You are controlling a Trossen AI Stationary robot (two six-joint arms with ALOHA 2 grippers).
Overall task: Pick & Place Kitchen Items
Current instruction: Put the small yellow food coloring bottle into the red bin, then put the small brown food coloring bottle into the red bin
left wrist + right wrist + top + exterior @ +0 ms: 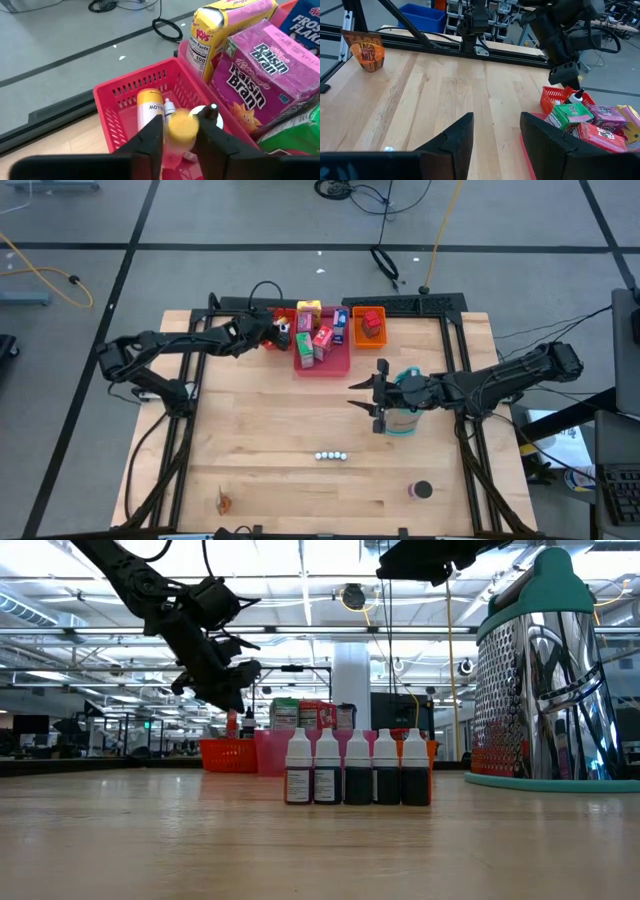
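My left gripper (180, 137) hangs over the small red basket (117, 107) at the far side of the table and is shut on a small yellow-topped container (180, 129). Inside the basket lie a yellow bottle (150, 106) and a tiny white dropper bottle (170, 107). Purple (262, 75) and yellow (220, 30) food boxes stand in the pink tray (335, 366) beside it. A red block (371, 323) sits in the orange tray. My right gripper (366, 396) is open in mid-table, next to the teal-and-white holder (405, 423). A row of tiny bottles (331, 455) and a dark round can (421, 490) stand on the table. My left gripper pinches the yellow-topped container (180, 120) between its two fingers (152, 137), one on each side. It comes slanting down from the table's left side. The container is lifted above the red basket's floor; its lower part is hidden by the fingers.
A taco mix packet (224, 502) lies near the table's near-left corner. The tall metal-and-teal holder (545, 670) stands at the right, under my right arm. Bare wood lies between the trays and the bottle row (358, 768). A black frame runs along the far edge (400, 302).
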